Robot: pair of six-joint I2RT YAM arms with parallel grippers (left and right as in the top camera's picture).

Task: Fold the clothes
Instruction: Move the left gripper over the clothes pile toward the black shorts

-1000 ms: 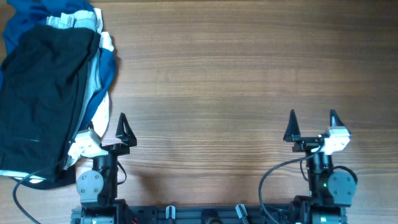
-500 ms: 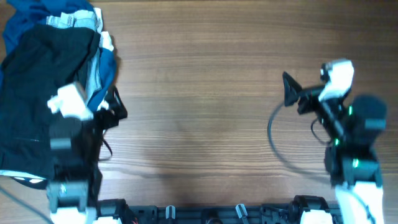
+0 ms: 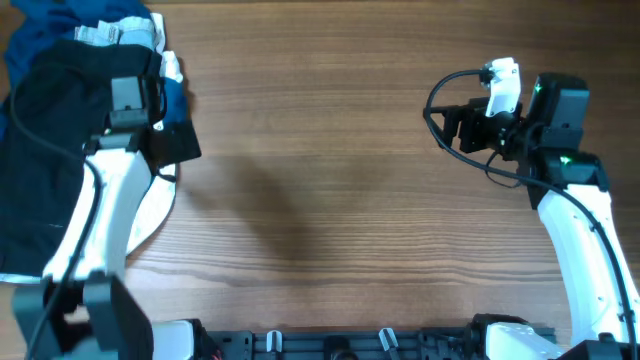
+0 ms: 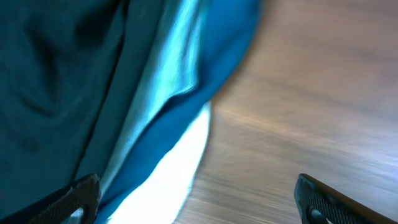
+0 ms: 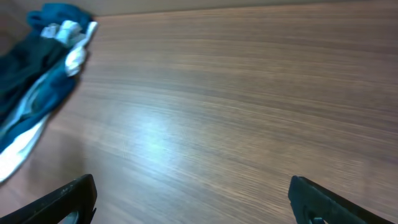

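Observation:
The black shorts (image 3: 50, 150) lie spread on top of a pile of clothes at the table's left side. My left gripper (image 3: 172, 145) hovers open over the pile's right edge, touching nothing. In the left wrist view the dark shorts fabric (image 4: 50, 74) fills the upper left, and the open left gripper (image 4: 199, 205) spans the pile's edge and bare wood. My right gripper (image 3: 452, 128) is open above the table at the right, pointing left. The right wrist view shows the right gripper (image 5: 193, 202) with nothing between its fingers and the shorts (image 5: 25, 62) far off at the left.
A dark blue garment (image 3: 30, 30) and pale cloth (image 3: 155, 200) stick out from under the shorts. The blue garment's edge (image 4: 186, 112) and a white piece (image 4: 180, 168) sit just ahead of the left fingers. Wooden table (image 3: 330, 150) stretches between the arms.
Both arms have left their rest spots at the front edge. The left one swung out over the pile's right edge; the right one moved back, turning leftward. Both grippers stayed open.

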